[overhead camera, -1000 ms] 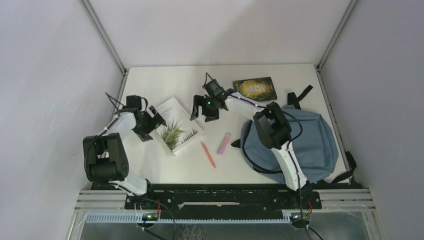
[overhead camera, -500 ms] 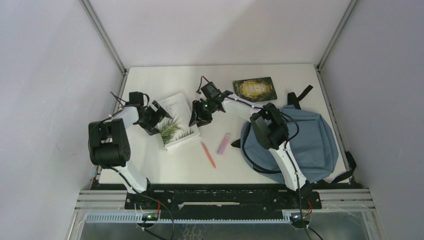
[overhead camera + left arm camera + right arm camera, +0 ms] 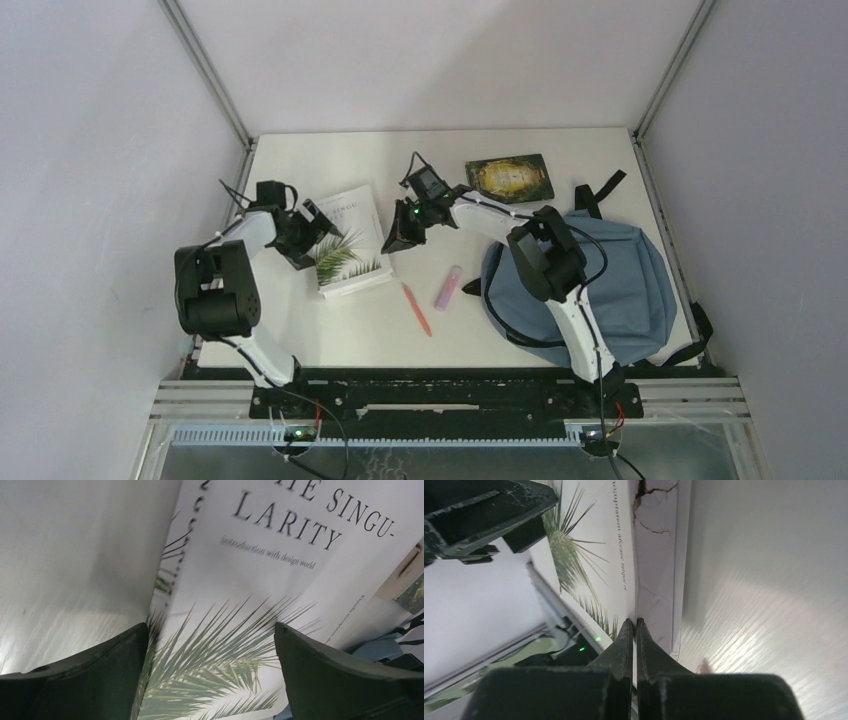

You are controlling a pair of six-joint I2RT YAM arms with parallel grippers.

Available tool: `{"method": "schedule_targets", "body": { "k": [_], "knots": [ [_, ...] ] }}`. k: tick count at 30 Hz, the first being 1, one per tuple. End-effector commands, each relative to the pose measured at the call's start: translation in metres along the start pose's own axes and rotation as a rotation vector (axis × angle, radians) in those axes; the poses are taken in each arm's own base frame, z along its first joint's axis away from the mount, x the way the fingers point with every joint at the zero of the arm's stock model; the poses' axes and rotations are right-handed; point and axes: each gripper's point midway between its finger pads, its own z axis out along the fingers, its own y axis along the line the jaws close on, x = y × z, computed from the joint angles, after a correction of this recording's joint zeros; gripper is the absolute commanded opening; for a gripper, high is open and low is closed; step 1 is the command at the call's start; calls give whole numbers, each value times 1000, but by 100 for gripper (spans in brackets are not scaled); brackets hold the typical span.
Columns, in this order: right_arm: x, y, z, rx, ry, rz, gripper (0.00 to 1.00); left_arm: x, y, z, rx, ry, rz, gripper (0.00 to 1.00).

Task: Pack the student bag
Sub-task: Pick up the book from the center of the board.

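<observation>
The student bag (image 3: 625,290), dusty blue with black straps, lies flat at the right of the table. A white book with a palm-leaf cover (image 3: 348,248) lies left of centre, its right edge tilted up. My right gripper (image 3: 396,240) is shut on that right edge; the right wrist view shows the thin cover (image 3: 624,555) pinched between the tips of the right gripper (image 3: 634,623). My left gripper (image 3: 308,228) stands open at the book's left side. In the left wrist view the cover (image 3: 280,575) fills the gap of the left gripper (image 3: 210,645).
A pink marker (image 3: 448,287) and a red pen (image 3: 416,309) lie between the book and the bag. A dark green illustrated book (image 3: 510,177) lies at the back, near the bag's top strap (image 3: 598,190). Walls close the table's left, back and right.
My right gripper has closed from open onto the book's right edge. The book has turned and slid slightly left, and its right side has risen. The left gripper stayed open.
</observation>
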Motion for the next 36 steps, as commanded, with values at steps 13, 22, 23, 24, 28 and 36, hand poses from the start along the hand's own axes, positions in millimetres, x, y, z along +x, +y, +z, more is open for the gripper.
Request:
{"method": "schedule_targets", "body": {
  "k": [13, 22, 23, 24, 28, 36],
  "knots": [
    [-31, 85, -88, -344, -212, 259, 0, 10, -7, -161, -6, -312, 125, 100],
    [-33, 91, -77, -383, -209, 297, 0, 89, 14, -170, 153, -282, -126, 100],
    [-33, 91, -76, -382, -209, 301, 0, 95, 18, -167, 162, -273, -139, 100],
    [-33, 90, -75, -382, -208, 302, 0, 100, 21, -163, 163, -263, -156, 100],
    [-33, 92, -70, -394, -196, 308, 0, 104, 15, -156, 263, -272, -210, 100],
    [-29, 99, -60, -405, -180, 301, 0, 91, 2, -137, 430, -328, -310, 100]
  ]
}}
